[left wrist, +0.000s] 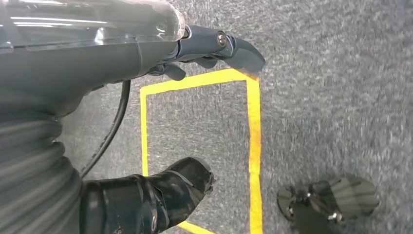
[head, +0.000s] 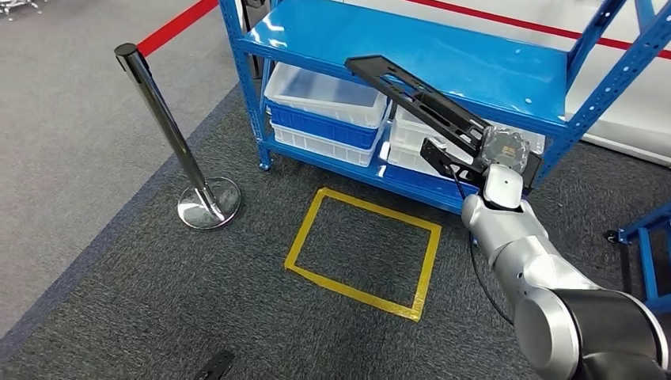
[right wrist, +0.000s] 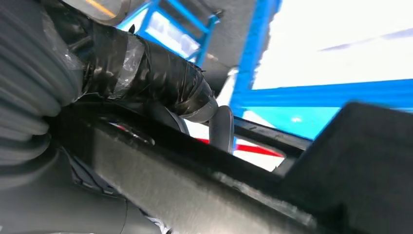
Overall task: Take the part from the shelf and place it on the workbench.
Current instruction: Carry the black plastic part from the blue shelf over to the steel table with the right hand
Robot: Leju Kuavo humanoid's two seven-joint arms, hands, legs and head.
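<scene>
The part (head: 411,91) is a long, flat black frame, held slantwise in front of the blue shelf (head: 506,75), its far end over the shelf's top board. My right hand (head: 475,154) grips its near end, out from the shelf's front edge. In the right wrist view the part (right wrist: 195,185) runs as a dark bar under my taped thumb (right wrist: 160,78), which presses on it. My left hand (left wrist: 112,63) hangs over the carpet with its fingers (left wrist: 219,46) and thumb (left wrist: 180,190) apart and nothing between them.
White and blue bins (head: 324,95) fill the shelf's lower level. A yellow tape rectangle (head: 364,249) marks the dark carpet before the shelf. A chrome stanchion (head: 170,134) with a red belt stands to the left. Another blue frame (head: 649,253) stands at the right edge.
</scene>
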